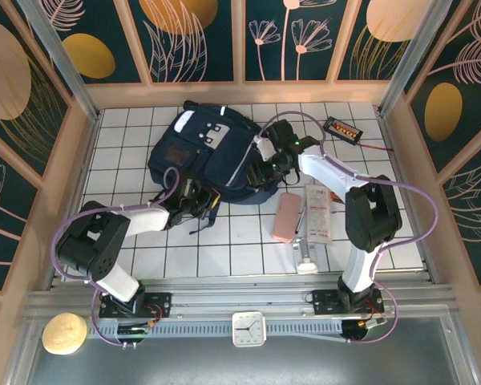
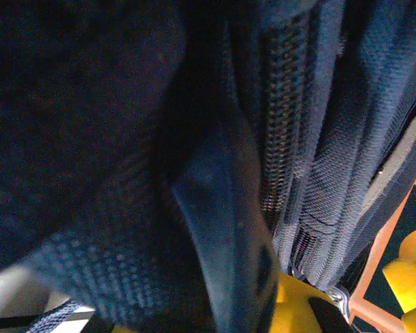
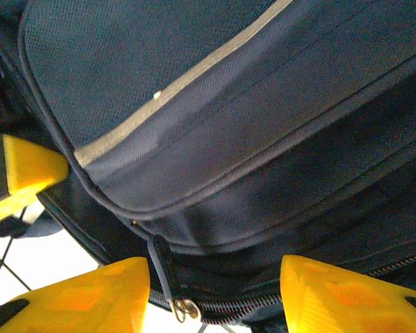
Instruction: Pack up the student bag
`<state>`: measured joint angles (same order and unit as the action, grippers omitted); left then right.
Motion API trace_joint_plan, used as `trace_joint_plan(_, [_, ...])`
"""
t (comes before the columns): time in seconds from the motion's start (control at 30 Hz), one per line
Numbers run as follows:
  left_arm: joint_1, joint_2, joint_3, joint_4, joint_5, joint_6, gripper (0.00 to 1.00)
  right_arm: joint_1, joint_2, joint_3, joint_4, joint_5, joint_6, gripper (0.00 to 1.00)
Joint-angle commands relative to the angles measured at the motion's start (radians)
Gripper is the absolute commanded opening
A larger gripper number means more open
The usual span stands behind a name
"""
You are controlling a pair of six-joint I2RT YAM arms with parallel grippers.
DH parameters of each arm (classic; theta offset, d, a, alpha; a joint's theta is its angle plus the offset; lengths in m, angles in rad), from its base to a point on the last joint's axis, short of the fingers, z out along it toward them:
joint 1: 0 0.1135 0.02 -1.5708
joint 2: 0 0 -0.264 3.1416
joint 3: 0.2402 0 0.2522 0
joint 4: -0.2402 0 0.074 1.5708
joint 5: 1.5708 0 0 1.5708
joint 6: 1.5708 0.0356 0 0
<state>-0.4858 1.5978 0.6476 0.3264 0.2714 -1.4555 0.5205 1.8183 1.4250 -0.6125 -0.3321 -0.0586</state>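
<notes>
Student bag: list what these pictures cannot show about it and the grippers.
- Left wrist: student bag fabric buries the fingers of the left gripper; what they pinch is hidden.
- Top external: the right arm covers part of the bag's edge, so whether it is open is unclear.
- Right wrist: the frame's lower edge cuts off the zipper.
- Top external: the white packet has print too small to read.

A pink case and a white packet lie near the right gripper, toward its base; a black gadget sits beyond.
</notes>
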Motion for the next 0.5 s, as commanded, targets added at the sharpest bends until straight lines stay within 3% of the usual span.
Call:
trace_joint_plan(0.0, [0.017,-0.024,0.042,-0.046,0.012,0.083,0.0,0.036,0.04,0.038,-0.051,-0.051,-0.07,0.54])
trace_joint_plan(0.47, [0.044,-0.051,0.058,-0.097,0.037,0.125,0.0,0.11,0.162,0.111,-0.075,-0.019,-0.095,0.54])
